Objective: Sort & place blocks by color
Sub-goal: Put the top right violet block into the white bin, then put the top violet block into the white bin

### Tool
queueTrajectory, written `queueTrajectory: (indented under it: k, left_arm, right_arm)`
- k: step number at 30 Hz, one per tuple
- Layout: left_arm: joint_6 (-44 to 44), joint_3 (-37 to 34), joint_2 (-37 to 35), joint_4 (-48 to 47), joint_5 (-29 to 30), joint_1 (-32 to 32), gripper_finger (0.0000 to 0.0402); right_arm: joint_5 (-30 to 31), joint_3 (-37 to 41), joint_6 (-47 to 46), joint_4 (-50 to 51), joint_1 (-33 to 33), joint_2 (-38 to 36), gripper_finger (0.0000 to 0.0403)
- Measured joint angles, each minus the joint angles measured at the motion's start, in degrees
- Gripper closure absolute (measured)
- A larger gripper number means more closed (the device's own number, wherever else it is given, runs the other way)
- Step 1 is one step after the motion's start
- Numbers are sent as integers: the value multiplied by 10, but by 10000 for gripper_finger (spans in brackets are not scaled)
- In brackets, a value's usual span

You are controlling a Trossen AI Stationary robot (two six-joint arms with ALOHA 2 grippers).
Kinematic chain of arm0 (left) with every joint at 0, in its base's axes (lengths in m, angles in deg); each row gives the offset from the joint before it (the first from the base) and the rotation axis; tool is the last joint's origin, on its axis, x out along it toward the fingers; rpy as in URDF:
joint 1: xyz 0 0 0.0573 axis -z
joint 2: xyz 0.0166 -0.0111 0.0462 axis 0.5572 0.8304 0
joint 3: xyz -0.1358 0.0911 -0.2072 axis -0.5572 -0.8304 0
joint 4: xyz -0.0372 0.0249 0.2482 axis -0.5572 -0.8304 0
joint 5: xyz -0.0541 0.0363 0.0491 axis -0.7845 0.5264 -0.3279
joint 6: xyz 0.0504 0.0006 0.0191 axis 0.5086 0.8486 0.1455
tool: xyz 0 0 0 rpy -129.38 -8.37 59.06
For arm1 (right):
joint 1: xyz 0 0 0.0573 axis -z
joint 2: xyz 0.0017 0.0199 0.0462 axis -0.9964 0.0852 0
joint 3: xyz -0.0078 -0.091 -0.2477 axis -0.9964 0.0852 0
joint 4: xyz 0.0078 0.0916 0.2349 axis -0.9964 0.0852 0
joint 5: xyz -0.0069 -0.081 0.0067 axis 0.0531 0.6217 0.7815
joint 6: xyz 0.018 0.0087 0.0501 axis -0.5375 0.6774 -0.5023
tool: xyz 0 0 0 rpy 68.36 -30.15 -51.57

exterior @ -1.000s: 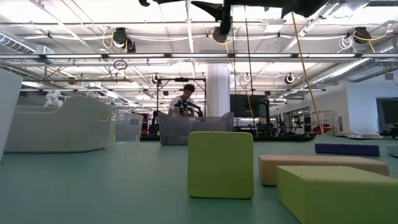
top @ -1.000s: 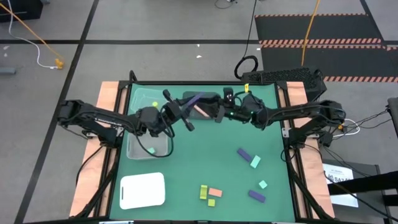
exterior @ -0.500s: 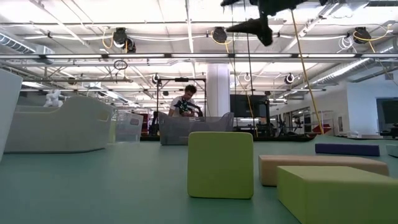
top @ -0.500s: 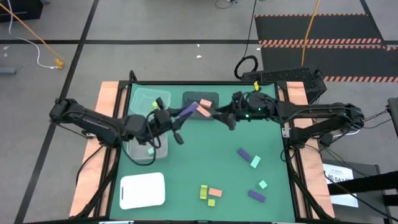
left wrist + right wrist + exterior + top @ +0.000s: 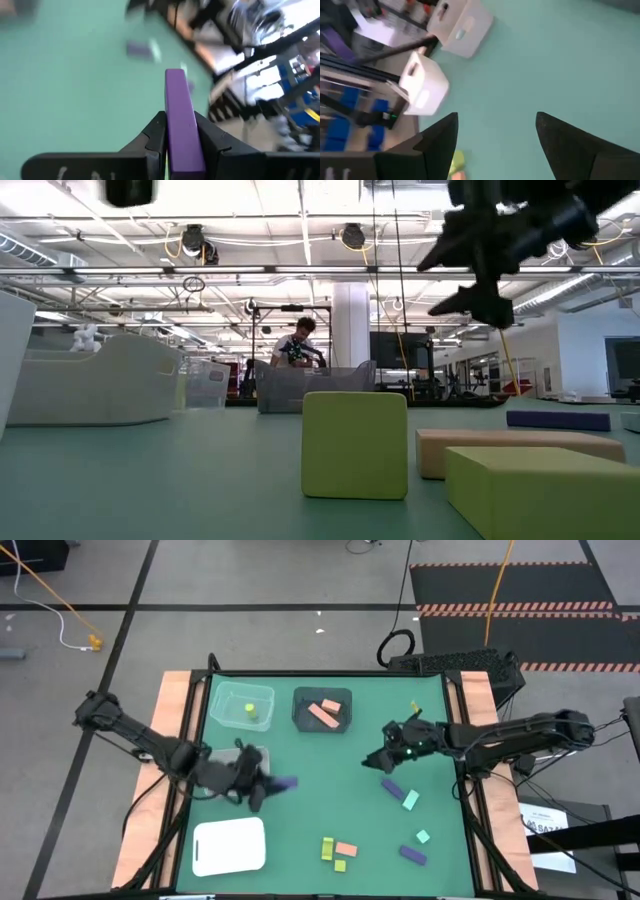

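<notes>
Left end effector holding purple bar, right one spread wide and empty.

I see my left end effector [image 5: 268, 787] clamped on a purple bar [image 5: 181, 120], over the desk [image 5: 330, 755] near the white tray [image 5: 229, 845]. My right end effector [image 5: 378, 760] hangs with fingers apart near a purple block [image 5: 392, 787] and teal block [image 5: 411, 800]. Salmon blocks [image 5: 324, 712] lie in the dark bin [image 5: 322, 709], a yellow-green block [image 5: 249, 709] in the clear bin [image 5: 242, 705]. More blocks [image 5: 338, 850] lie at the desk's near edge.
</notes>
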Motion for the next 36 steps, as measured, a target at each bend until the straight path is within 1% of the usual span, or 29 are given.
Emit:
queueTrajectory:
  k: [4,6,8,11,14,16,19,22,25,27,30,32,34,36]
  left_arm:
    - [-175,0,13,-71,-22,67,340]
    - [-244,-1,14,-96,-26,98,340]
    - [-308,1,23,-117,-42,123,340]
    - [-394,-1,43,-168,-93,158,340]
    - [-443,0,74,-190,-153,176,340]
    - [-453,-1,92,-203,-178,185,339]
    - [-456,0,114,-198,-196,190,339]
    - [-457,0,126,-199,-204,193,339]
    - [-471,0,127,-198,-236,192,329]
    - [-481,0,126,-192,-263,192,312]
    - [-498,0,123,-189,-304,192,275]
    - [-503,0,122,-187,-330,192,249]
    - [-501,0,122,-187,-350,192,225]
    - [-493,0,122,-189,-359,192,203]
  right_arm:
    - [1,82,-46,-188,-15,2,147]
    - [-2,119,-58,-295,-20,4,147]
    - [-16,153,-60,-384,-22,4,147]
    - [-34,183,-78,-458,-22,4,147]
    - [-41,190,-87,-469,-22,4,147]
    - [-44,184,-77,-445,-22,3,147]
    - [-44,162,-46,-360,-22,4,153]
    - [-45,125,-3,-228,-22,4,164]
    - [-45,81,45,-78,-26,4,177]
    - [-46,50,73,13,-31,4,185]
    - [-45,13,96,132,-41,4,194]
    - [-41,-6,99,196,-48,4,196]
    - [-24,-18,94,254,-58,4,197]
    - [-5,-24,74,310,-66,4,197]
